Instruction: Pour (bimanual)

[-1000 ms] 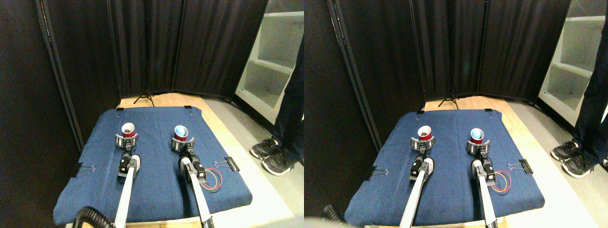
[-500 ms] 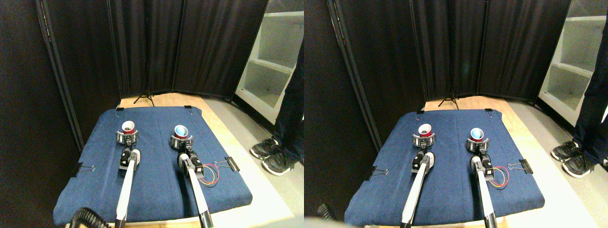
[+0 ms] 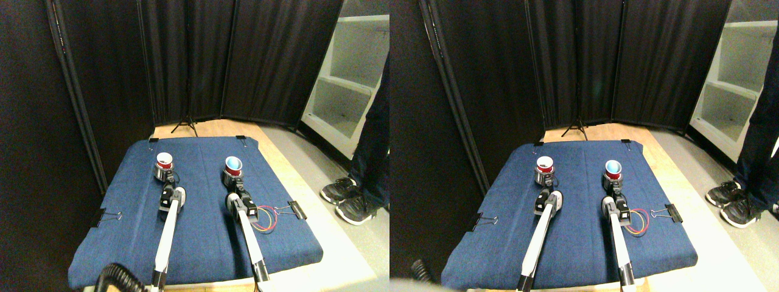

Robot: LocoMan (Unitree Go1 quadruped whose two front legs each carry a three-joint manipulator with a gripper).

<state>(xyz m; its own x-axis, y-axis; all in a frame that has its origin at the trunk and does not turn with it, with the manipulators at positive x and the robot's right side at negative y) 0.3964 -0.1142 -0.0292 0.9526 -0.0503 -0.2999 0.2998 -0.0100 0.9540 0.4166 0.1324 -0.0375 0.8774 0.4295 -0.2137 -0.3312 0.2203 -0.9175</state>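
Note:
Two red cups stand upright on the blue cloth [image 3: 201, 243]. The left cup [image 3: 163, 160] has a white inside with something dark in it. The right cup [image 3: 233, 163] shows a pale blue inside. My left gripper [image 3: 163, 175] reaches up from the bottom and hugs the base of the left cup, its grey jaws tight against it. My right gripper [image 3: 232, 180] holds the base of the right cup the same way. The two cups are roughly three cup widths apart, side by side.
Binder clips pin the cloth at the left edge [image 3: 109, 215] and the right edge [image 3: 296, 210]. Coloured wires [image 3: 266, 219] loop beside my right arm. A person's shoes [image 3: 348, 198] stand on the floor to the right, near a white shelf [image 3: 350, 79]. Black curtains close off the back.
Both arms have stretched forward, carrying the cups a little farther away. The grey jaws around each cup have drawn in narrower against the cups.

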